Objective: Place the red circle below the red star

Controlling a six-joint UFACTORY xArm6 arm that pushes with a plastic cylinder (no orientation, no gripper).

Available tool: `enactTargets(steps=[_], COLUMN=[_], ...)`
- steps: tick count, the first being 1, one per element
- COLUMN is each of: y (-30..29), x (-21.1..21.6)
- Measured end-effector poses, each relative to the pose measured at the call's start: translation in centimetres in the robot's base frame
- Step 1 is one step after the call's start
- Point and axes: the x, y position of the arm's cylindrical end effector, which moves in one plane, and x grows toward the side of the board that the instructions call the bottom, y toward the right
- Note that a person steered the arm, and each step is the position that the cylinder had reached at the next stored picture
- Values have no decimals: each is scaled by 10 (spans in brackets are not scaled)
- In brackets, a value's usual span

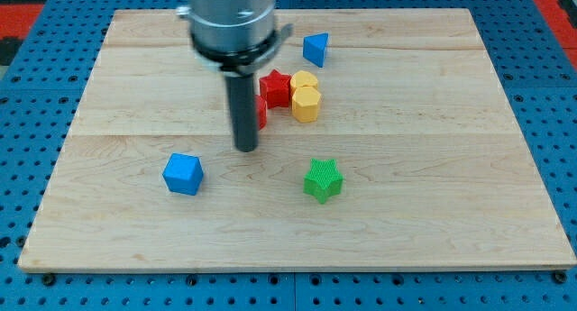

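Note:
The red star [275,86] lies near the view's top middle of the wooden board [451,167]. The red circle [261,111] sits just below and left of it, mostly hidden behind my rod, touching or nearly touching the star. My tip [246,149] rests on the board just below and left of the red circle. A yellow hexagon [306,104] and a yellow heart [305,80] sit against the star's right side.
A blue triangle-like block [315,49] lies above and right of the cluster. A blue cube [183,174] lies at the lower left. A green star [323,180] lies at the lower middle. Blue pegboard [36,95] surrounds the board.

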Motion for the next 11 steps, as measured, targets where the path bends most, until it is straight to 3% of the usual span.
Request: enactTargets(steps=[2,4,8,9,11], y=[26,56,40,66,247], x=[-31,-20,-11,-11,-28])
